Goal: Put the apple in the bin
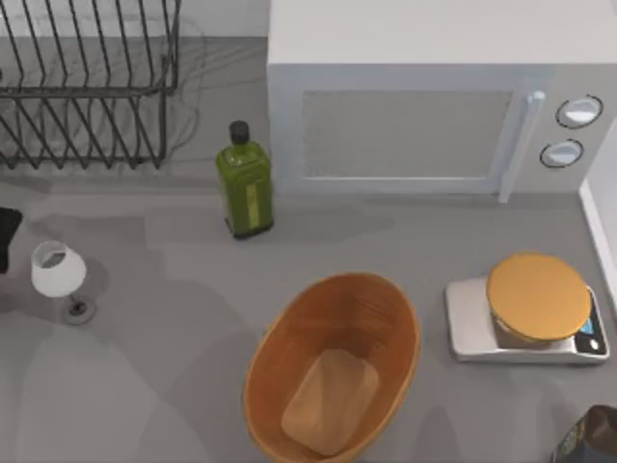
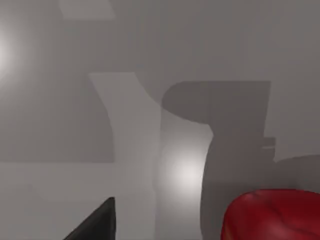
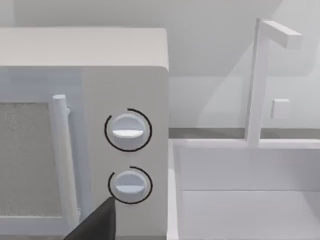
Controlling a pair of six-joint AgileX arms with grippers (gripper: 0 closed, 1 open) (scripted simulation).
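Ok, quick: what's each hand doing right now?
Left hand: beside the apple; open or shut cannot be told.
Right hand: faces the microwave; cannot be told.

A black wire rack (image 1: 87,82) is seen at the table's far left corner, and a white microwave (image 1: 424,96) is set along the back, its two round dials (image 3: 128,131) stacked beside a vertical handle (image 1: 516,145). A green bottle (image 1: 245,181) with a black cap is stood upright between rack and microwave. A small white lamp (image 1: 60,275) is placed near the left edge. A scale (image 1: 525,318), topped by an orange-tan disc, is found at the right, and a white sink (image 3: 245,190) with its faucet (image 3: 260,80) is seen beside the microwave
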